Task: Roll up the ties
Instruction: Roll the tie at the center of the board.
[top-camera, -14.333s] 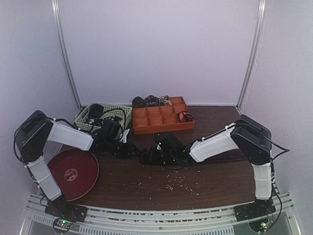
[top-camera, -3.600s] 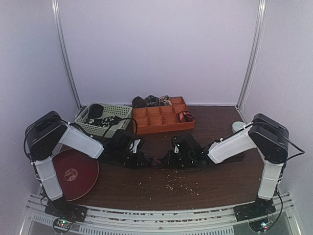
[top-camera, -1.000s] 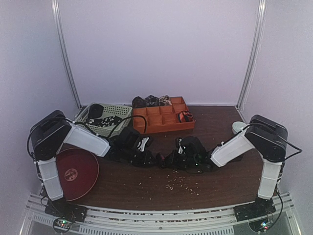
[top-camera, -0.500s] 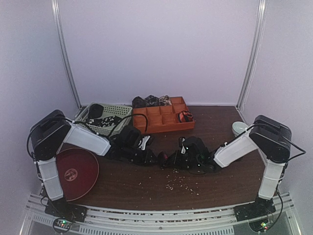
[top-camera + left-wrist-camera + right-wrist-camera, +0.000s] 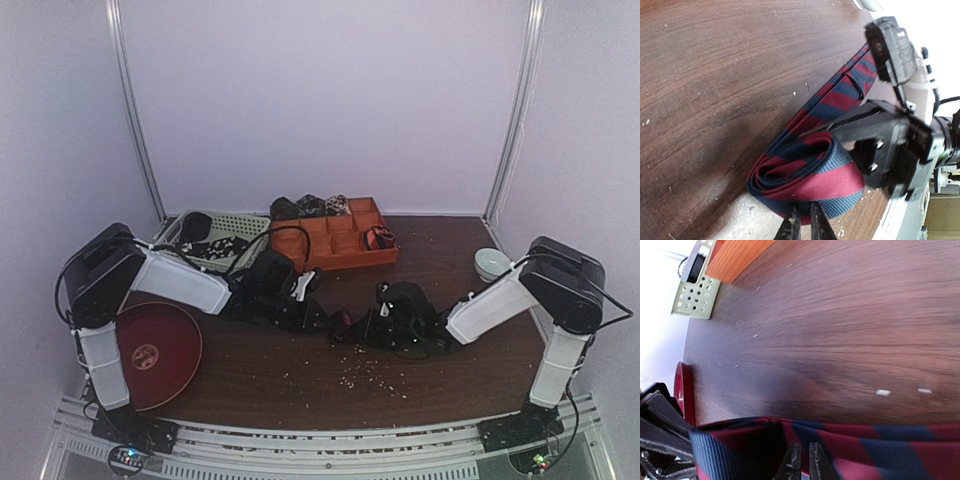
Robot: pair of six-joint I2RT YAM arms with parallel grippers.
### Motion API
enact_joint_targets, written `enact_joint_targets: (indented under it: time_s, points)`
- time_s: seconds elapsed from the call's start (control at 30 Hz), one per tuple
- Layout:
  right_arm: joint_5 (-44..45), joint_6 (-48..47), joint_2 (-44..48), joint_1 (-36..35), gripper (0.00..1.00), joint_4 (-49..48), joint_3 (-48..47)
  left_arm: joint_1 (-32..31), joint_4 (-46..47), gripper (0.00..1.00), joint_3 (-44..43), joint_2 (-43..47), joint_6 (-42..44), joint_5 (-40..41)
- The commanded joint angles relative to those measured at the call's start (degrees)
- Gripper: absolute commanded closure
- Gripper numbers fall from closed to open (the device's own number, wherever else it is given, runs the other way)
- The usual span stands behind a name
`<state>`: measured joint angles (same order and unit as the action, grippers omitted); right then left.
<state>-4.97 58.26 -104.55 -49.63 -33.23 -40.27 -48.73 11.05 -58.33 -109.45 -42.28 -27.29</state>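
Observation:
A red-and-navy striped tie (image 5: 345,322) lies on the brown table between my two grippers. In the left wrist view its end is wound into a loose coil (image 5: 805,175), and the rest runs away as a flat strip (image 5: 845,92). My left gripper (image 5: 803,227) is shut on the coil's near edge; in the top view it (image 5: 318,316) sits at the tie's left. My right gripper (image 5: 803,462) is shut on the strip (image 5: 875,445) right beside the coil; in the top view it (image 5: 374,326) sits at the tie's right.
An orange tray (image 5: 318,262) holds a rolled red-and-black tie (image 5: 378,238); dark coils (image 5: 310,206) lie in its back compartments. A pale green basket (image 5: 250,222) with dark ties stands at back left. A red plate (image 5: 150,355) lies front left, a white bowl (image 5: 490,263) at right. Crumbs (image 5: 370,365) dot the table.
Both grippers have moved to the right across the table with the tie between them. The white bowl now shows fully at the right.

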Motion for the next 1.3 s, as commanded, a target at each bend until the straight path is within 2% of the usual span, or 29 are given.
enact_joint_targets:
  time_s: [0.0,0.13,0.3,0.53,0.67,0.83,1.0,1.27]
  points:
    - [4.22,-1.67,5.90,2.10,0.87,3.38,2.75,-0.44,-0.51,0.90,-2.55,-1.28,1.39,-0.79]
    - [6.10,-2.94,9.28,2.34,0.81,6.86,2.93,-0.55,-0.87,0.90,-4.12,-2.31,1.70,-1.06]
    - [5.53,-5.26,13.44,2.32,0.69,7.77,2.87,-1.25,-1.16,0.90,-5.72,-3.78,1.68,-1.18]
    - [1.88,-7.84,10.25,2.42,0.57,12.86,-1.96,-2.15,-1.20,0.90,-7.35,-6.47,1.65,-1.06]
    - [1.05,-8.20,7.71,2.38,0.59,16.79,-3.77,-2.28,-1.33,0.90,-7.76,-6.91,1.84,-0.35]
    - [-0.38,-7.32,6.23,2.43,0.66,15.40,-2.87,-2.18,-2.85,0.91,-8.25,-6.81,2.49,1.36]
    - [-2.57,-6.10,4.12,2.20,0.74,12.95,-2.71,-1.63,-7.02,0.91,-7.21,-3.40,3.08,6.87]
    - [-4.62,-1.85,0.22,-0.50,0.81,8.69,-4.27,1.78,-9.43,0.92,3.33,6.25,3.18,15.35]
